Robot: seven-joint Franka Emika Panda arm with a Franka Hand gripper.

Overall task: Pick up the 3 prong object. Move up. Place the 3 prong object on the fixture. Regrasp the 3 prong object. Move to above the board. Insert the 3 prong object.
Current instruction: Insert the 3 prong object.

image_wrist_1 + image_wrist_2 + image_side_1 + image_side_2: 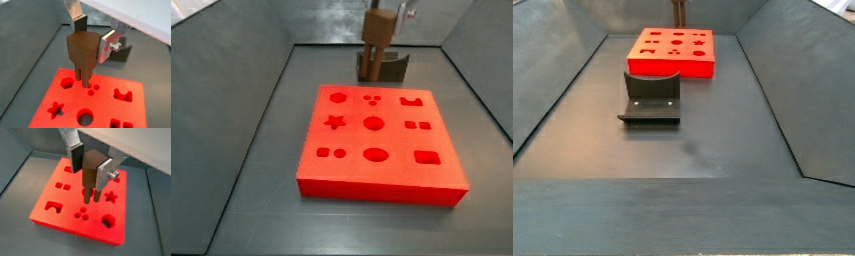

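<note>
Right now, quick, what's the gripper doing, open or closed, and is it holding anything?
Gripper: closed on the 3 prong object, holding it upright above the board, prongs down near the three-dot holes; not yet inserted.

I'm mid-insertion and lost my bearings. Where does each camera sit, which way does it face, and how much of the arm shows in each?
Wrist view: on the wrist, looking down past the gripper holding the 3 prong object over the board.
Wrist view: same, from the opposite side; fingers show.
Side view: beyond the board's near edge, facing the fixture; gripper visible.
Side view: far end, fixture nearest, board behind; barely any arm.
Shared: all show the board.
</note>
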